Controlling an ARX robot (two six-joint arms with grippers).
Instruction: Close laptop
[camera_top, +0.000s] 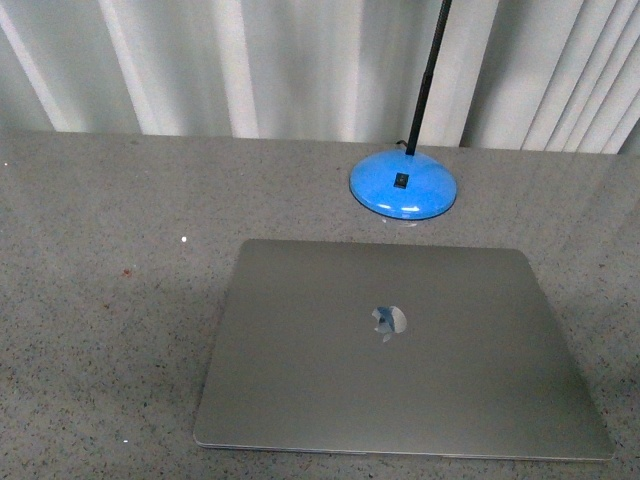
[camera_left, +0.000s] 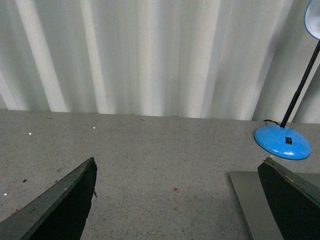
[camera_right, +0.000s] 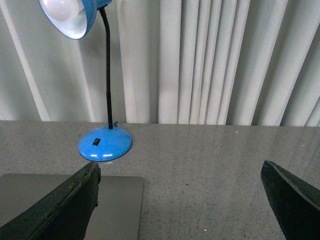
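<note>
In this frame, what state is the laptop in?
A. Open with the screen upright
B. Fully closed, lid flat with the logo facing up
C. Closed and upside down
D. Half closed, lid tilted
B: in the front view the laptop lies flat on the table, its lid down and the logo facing up.

I see a silver-grey laptop (camera_top: 400, 350) with a shiny logo, a bright blue lamp (camera_top: 403, 186) on a black stem, a speckled grey surface (camera_top: 100, 300), and white pleated curtains (camera_top: 250, 60)
</note>
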